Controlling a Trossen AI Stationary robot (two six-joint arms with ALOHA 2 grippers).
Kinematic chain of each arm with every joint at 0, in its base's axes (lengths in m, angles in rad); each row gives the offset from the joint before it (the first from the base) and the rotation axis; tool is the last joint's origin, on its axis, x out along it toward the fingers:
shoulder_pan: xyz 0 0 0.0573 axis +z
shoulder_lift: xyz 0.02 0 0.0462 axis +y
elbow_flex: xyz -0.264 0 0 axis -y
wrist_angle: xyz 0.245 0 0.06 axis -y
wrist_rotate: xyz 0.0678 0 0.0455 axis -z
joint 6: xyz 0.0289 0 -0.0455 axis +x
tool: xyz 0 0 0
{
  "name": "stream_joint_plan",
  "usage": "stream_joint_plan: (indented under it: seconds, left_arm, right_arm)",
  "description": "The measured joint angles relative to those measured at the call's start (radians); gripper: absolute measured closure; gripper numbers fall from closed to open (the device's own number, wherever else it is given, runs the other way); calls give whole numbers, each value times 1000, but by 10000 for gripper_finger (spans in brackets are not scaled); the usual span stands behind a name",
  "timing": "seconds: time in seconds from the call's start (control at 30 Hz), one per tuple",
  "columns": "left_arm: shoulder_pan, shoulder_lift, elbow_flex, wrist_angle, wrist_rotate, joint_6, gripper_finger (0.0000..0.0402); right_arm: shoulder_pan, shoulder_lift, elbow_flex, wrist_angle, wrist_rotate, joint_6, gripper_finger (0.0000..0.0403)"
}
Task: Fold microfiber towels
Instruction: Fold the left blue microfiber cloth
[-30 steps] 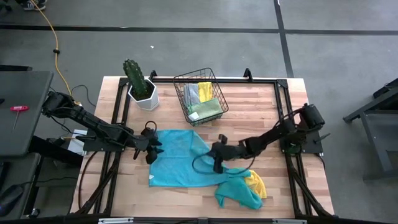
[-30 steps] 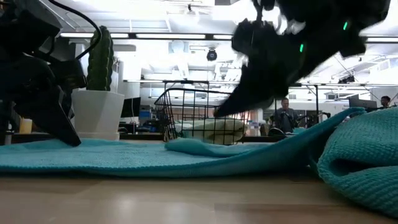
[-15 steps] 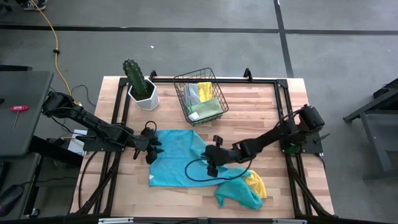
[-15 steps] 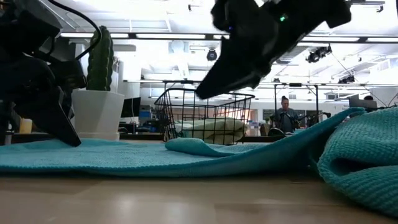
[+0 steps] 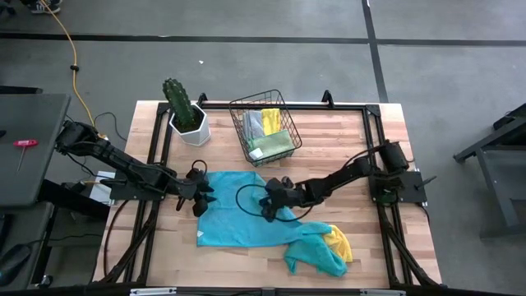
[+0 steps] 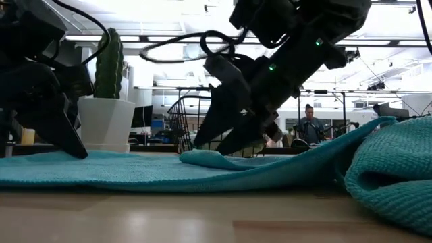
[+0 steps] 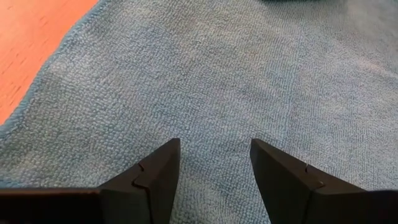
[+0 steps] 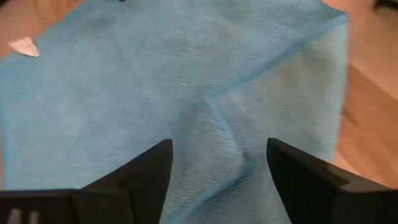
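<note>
A teal-blue towel (image 5: 234,215) lies spread flat on the table, with a raised fold (image 6: 206,158) near its right side. My left gripper (image 5: 200,196) is open at the towel's left edge. My right gripper (image 5: 269,204) is open and low over the fold (image 8: 214,124), one finger on either side of it. At the near right, a second teal towel (image 5: 316,253) lies crumpled against a yellow towel (image 5: 339,243). More towels sit in the black wire basket (image 5: 265,127). My left gripper slants down from the table's left side, and its open fingertips (image 6: 79,150) stand on the spread towel just inside its left edge (image 7: 214,118). The towel lies flat on the table under them. Whether my right gripper touches the fold, I cannot tell.
A potted cactus (image 5: 182,105) stands at the far left, next to the basket. A black frame (image 5: 362,107) runs along the table's edges. Bare wood shows at the far right (image 5: 337,148) and along the near edge (image 5: 238,263).
My right gripper has gone toward the table's left and far edges, from the towel's near right corner to over its fold. It has sunk toward the towel, rolled about its own line and opened. The towels lie as before.
</note>
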Motion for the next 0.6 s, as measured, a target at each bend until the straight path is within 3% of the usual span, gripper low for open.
stream_joint_plan:
  seconds: [0.47, 0.6]
  left_arm:
    - [0, 0, 0, 0, -8, 0, 216]
    - [0, 0, 0, -1, -12, 0, 216]
  right_arm:
    - [25, 0, 0, 53, -127, 55, 157]
    - [32, -1, 0, 81, -116, 59, 165]
